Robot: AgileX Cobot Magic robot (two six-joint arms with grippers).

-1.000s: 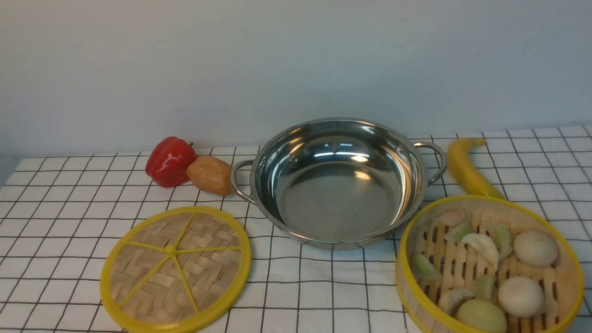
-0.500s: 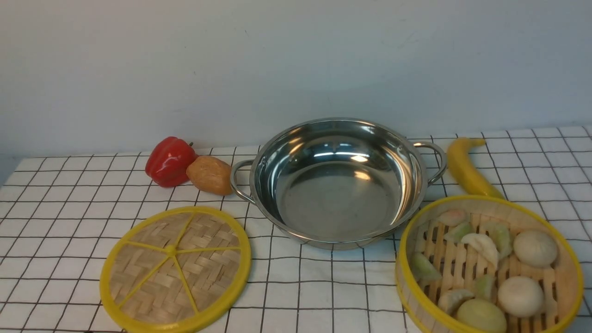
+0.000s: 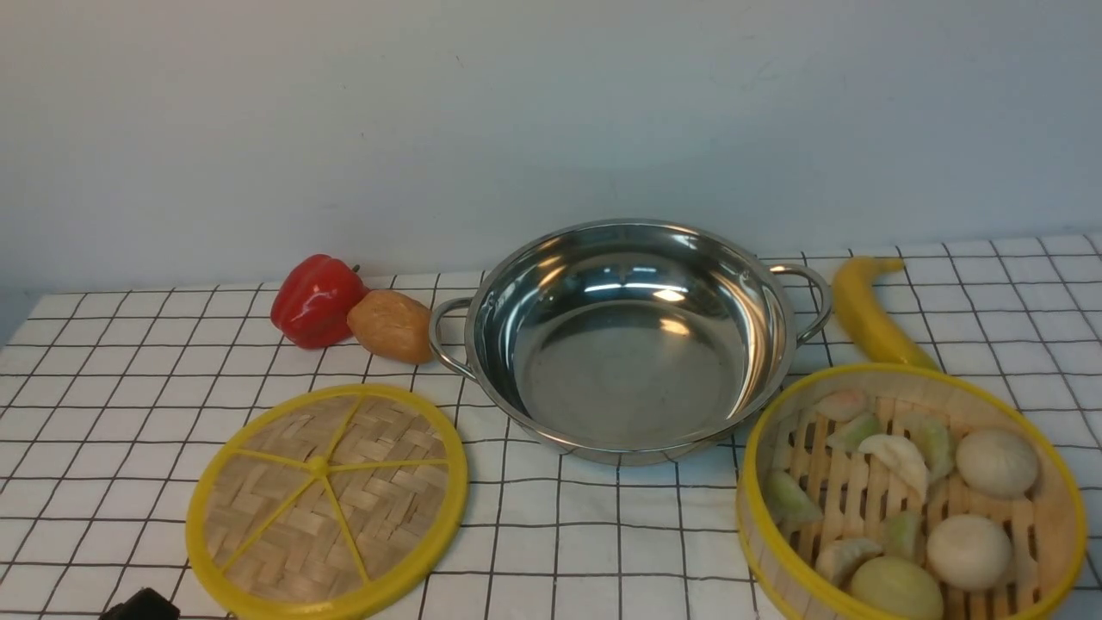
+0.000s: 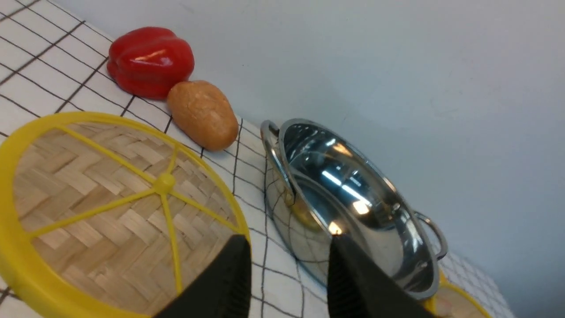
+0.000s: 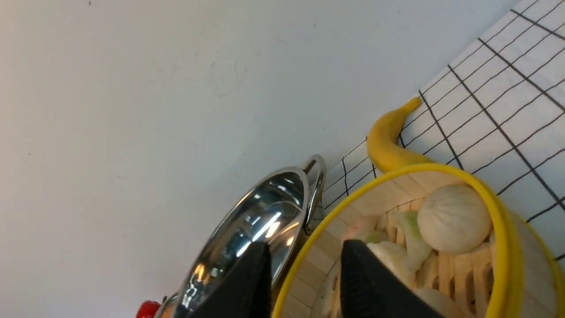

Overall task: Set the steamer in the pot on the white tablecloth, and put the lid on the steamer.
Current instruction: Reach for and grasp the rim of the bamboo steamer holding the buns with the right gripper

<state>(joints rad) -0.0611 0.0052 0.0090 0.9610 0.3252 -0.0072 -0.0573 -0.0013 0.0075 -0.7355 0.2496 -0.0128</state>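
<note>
The pot point(image 3: 633, 379) stands on the white tablecloth point(image 3: 112, 413) with the lid point(image 3: 327, 504) lying flat at its 8 o'clock and the steamer point(image 3: 913, 370) at its 4 o'clock (both yellow-rimmed), while the left gripper point(image 4: 289, 247) and the right gripper point(image 5: 304, 251) each hang with jaws parted, grasping nothing.

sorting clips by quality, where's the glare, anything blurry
Front view: sharp, even light, glare spots inside the shiny stainless-steel pot; left wrist view: streaky pot highlights, sheen on the glossy red pepper; right wrist view: pot reflections, close black right tool slightly soft.
</note>
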